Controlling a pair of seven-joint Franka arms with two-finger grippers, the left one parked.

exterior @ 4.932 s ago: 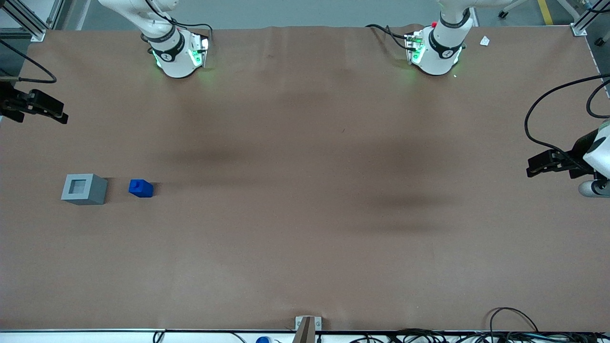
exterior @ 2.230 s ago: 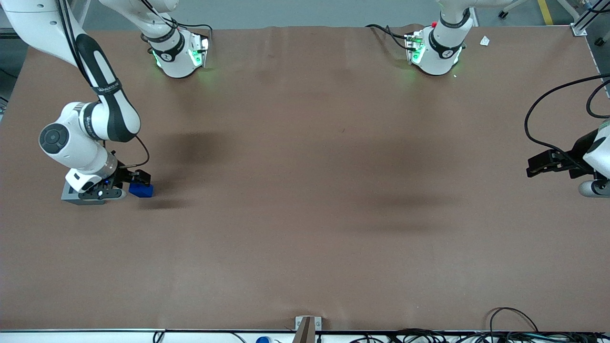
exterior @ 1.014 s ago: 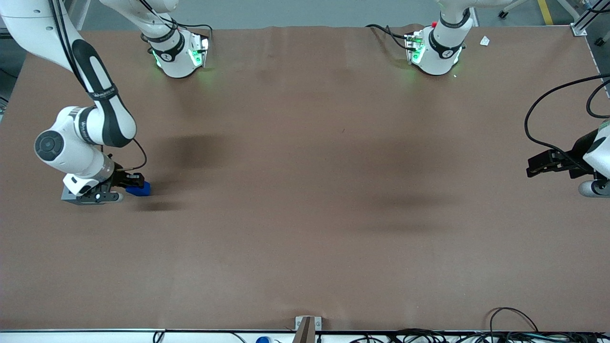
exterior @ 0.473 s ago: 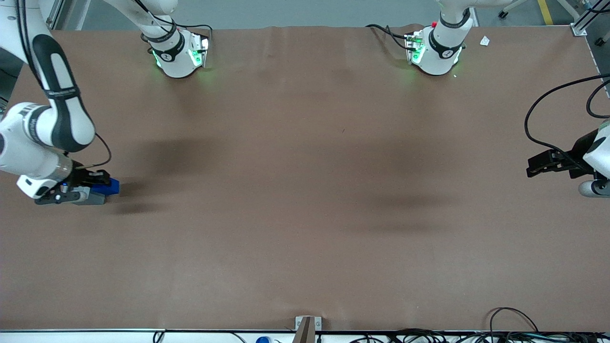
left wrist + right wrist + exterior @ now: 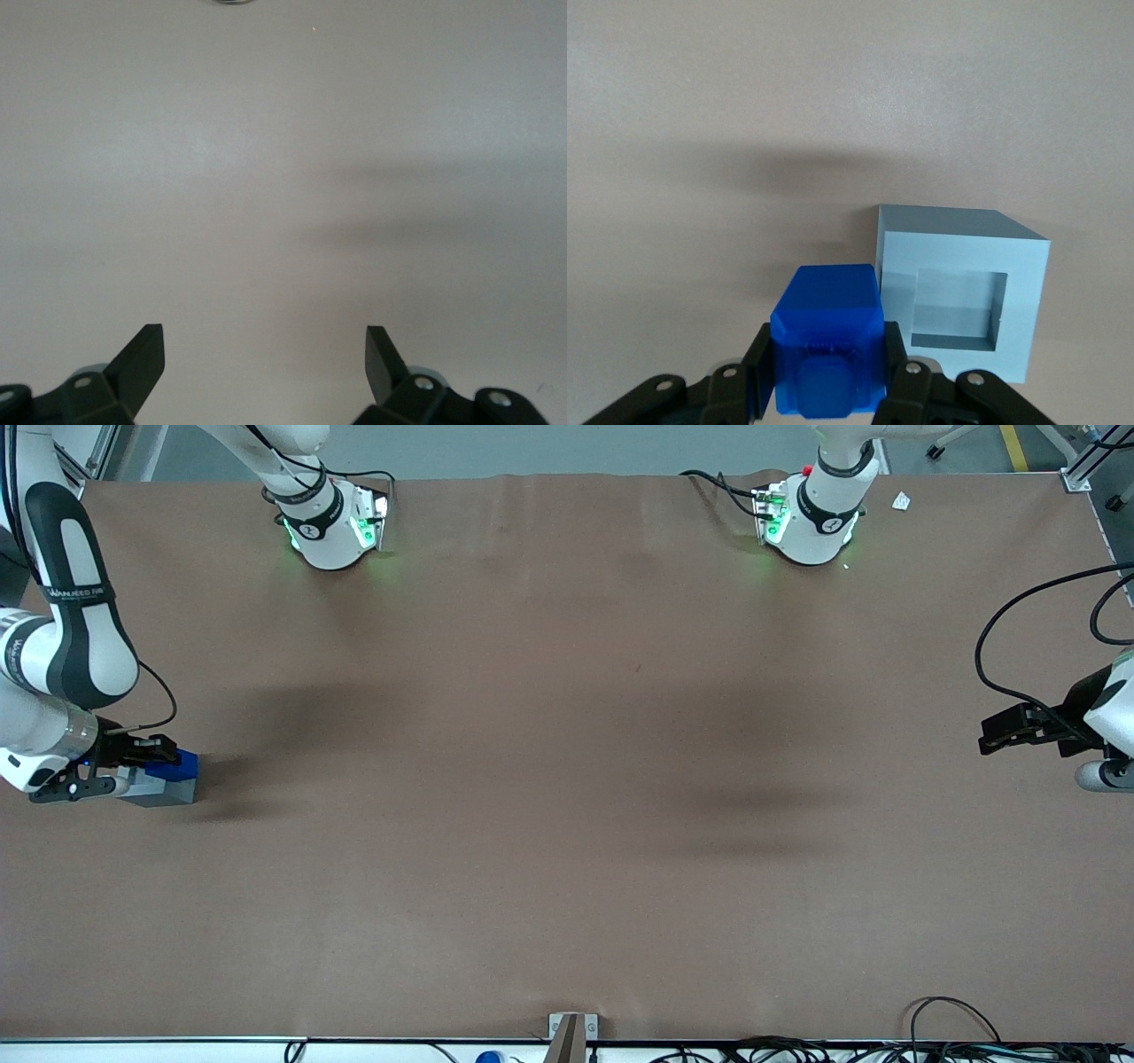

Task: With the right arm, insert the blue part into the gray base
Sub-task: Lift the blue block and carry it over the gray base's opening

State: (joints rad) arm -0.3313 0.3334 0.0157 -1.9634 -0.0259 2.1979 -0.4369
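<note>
My right arm's gripper [image 5: 152, 760] is shut on the blue part [image 5: 180, 763] and holds it off the table, over the upper edge of the gray base [image 5: 164, 792]. The arm's gripper hides part of the base in the front view. In the right wrist view the blue part [image 5: 828, 341] sits between the two black fingers [image 5: 897, 376], stud end toward the camera. The gray base [image 5: 1028, 266] stands on the table close beside it, and its open square socket [image 5: 957, 305] is offset sideways from the part.
The brown table [image 5: 567, 779] carries both arm bases [image 5: 328, 527] [image 5: 811, 518] at the edge farthest from the camera. The parked arm's black gripper [image 5: 1019, 731] hangs at its end. Cables [image 5: 957, 1036] and a metal bracket [image 5: 567, 1032] lie at the nearest edge.
The right arm came in over the table, closed on the blue part, lifted it and carried it sideways to the gray base. The base has not moved.
</note>
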